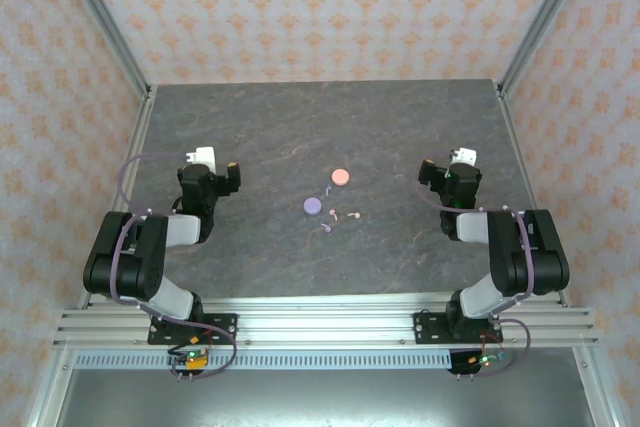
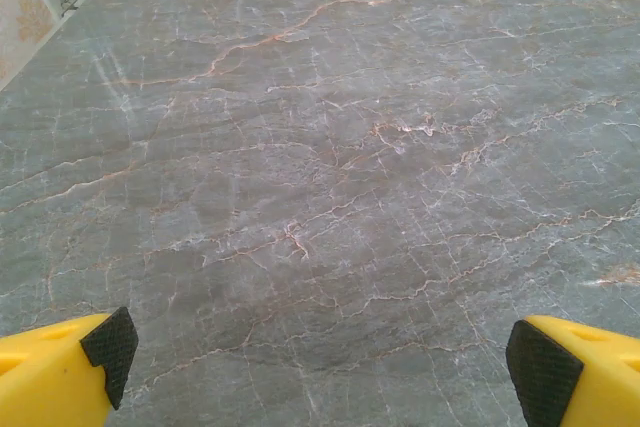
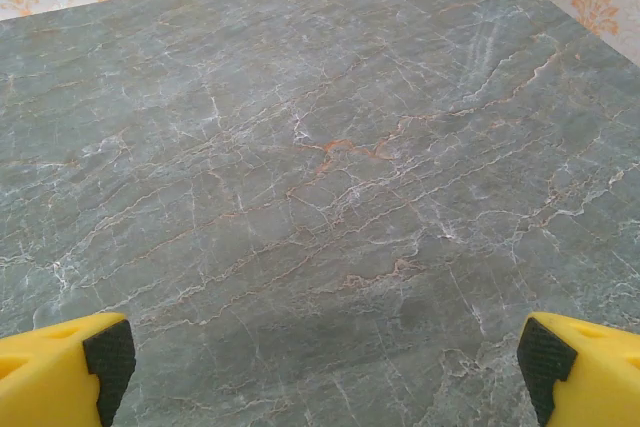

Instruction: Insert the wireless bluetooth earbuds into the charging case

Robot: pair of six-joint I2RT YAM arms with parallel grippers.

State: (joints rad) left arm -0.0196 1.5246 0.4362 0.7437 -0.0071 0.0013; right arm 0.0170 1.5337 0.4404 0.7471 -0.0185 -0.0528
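Top external: left gripper and right gripper, both spread, flank tiny pink-and-lavender stemmed earbuds from 9 and 3 o'clock, likely ready to reach in.

On the table two charging cases lie near the middle, the farther case behind and right of the nearer case. The earbuds lie scattered just beside the nearer case: one between the cases, the rest before it and to its right. The left arm and right arm stand well apart on either side.
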